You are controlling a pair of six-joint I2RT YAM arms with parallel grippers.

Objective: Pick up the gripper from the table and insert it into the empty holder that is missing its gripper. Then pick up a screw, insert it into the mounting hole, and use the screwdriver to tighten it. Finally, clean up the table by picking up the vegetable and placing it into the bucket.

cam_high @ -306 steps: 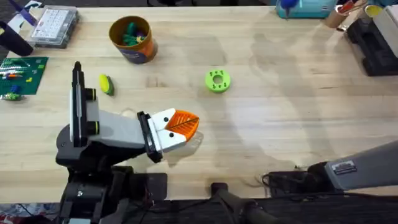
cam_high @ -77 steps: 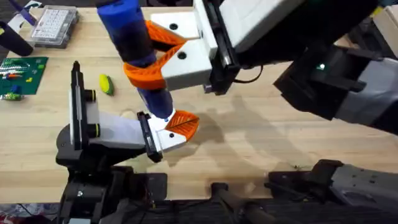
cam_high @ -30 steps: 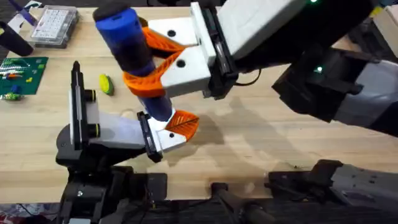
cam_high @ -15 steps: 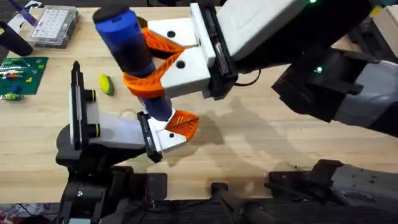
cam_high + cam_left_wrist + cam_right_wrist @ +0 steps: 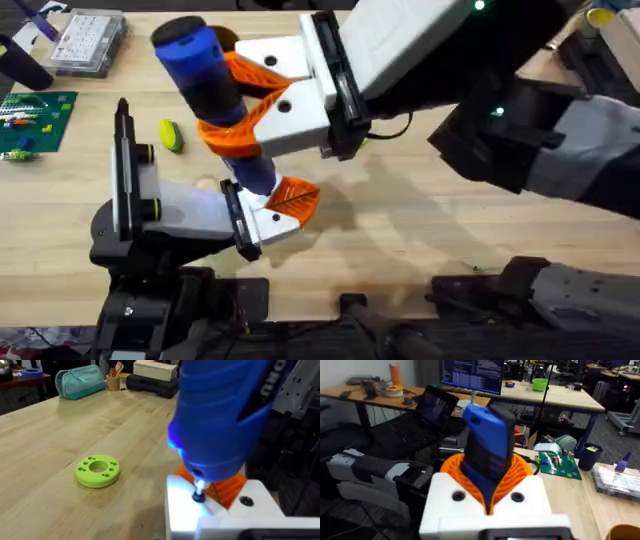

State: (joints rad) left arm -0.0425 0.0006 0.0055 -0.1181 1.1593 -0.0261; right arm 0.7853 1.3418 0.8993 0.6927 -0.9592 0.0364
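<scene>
Right gripper (image 5: 235, 105) on screwdriver (image 5: 205, 80)
Fingers closed around the screwdriver; its tip touches the gripper (image 5: 275, 205) seated in the holder (image 5: 170, 215).

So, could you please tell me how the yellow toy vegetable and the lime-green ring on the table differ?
The vegetable is a small yellow oval with a green end; the ring is a flat lime-green disc with a centre hole and smaller holes around it. The vegetable lies beside the holder's black upright plate; the ring lies farther off, on the far side of the screwdriver. Both rest loose on the wooden table.
</scene>
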